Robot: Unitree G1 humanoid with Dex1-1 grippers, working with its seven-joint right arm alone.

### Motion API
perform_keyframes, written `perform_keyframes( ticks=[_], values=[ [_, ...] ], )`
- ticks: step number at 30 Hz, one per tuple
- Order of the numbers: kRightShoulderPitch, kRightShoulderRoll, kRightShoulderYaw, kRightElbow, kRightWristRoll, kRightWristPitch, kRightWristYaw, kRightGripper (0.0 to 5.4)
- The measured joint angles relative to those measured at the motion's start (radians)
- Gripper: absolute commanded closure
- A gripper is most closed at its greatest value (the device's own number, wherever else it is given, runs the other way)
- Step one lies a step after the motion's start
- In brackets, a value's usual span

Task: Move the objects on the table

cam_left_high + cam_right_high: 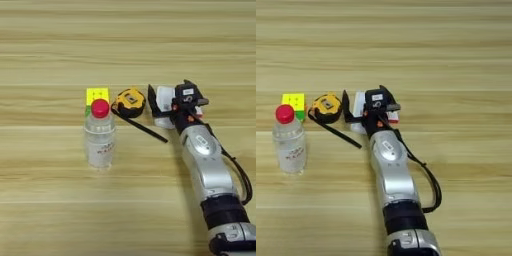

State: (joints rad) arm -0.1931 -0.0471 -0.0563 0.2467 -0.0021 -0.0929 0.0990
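The objects stand in a row on the table [50,50]. A yellow-green puzzle cube [97,94] is at the left. Just in front of it a clear red-capped bottle [100,137] stands upright. The yellow-black tape measure [131,102] lies to the right of the cube, and its black strap [142,127] trails toward me. To the right of the tape measure lies a white slim bar [164,104]. My right gripper [169,96] is down at the bar and hides part of it. A small red-white box [392,118] peeks out on the gripper's right side.
My silver forearm [207,160] comes up from the bottom right with a black cable [242,175] looping beside it. Bare wooden planks stretch across the far half, the left side and the right side.
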Motion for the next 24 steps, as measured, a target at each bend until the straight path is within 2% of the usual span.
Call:
perform_keyframes(
  ticks=[5,11,24],
  values=[
    [0.066,0.007,0.000,-0.047,0.000,0.033,-0.006,0.02],
    [0.105,0.019,0.010,-0.048,0.005,0.043,-0.004,0.02],
    [0.096,0.024,0.015,0.026,0.029,0.048,0.011,0.02]
  ],
)
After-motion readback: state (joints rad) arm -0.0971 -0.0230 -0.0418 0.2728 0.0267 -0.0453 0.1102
